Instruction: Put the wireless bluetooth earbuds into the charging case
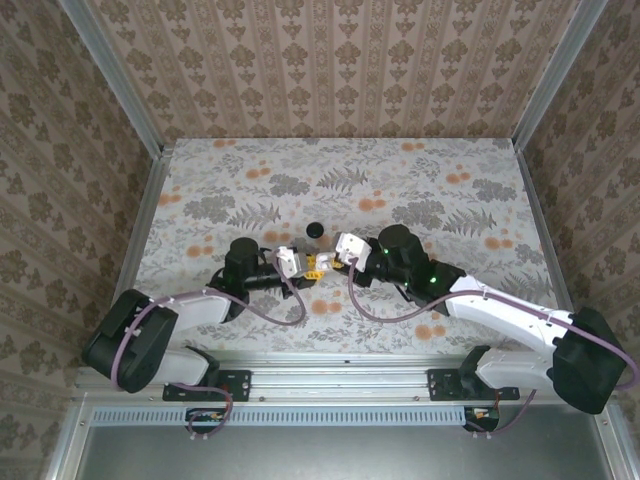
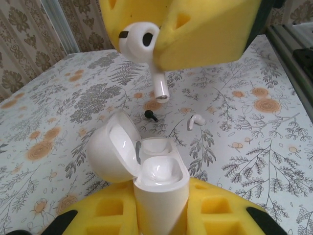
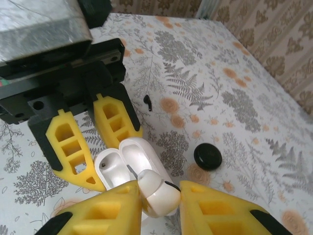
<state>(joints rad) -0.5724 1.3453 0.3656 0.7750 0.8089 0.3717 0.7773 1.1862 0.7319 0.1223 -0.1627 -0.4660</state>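
- Grip: left end effector point(image 2: 160, 205) clamps the open charging case point(image 2: 159, 181); right end effector point(image 3: 159, 196) pinches a white earbud point(image 2: 142, 41).
- Risk: if misaligned on descent, the earbud could jam or drop.

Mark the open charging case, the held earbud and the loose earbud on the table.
charging case point(image 2: 161, 200): left wrist view, front of its base.
held earbud point(image 2: 142, 41): left wrist view, its rounded head.
loose earbud point(image 2: 196, 121): left wrist view, middle of its body.

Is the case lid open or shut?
Open. The charging case stands in the left claw with its lid tipped back, inside showing.
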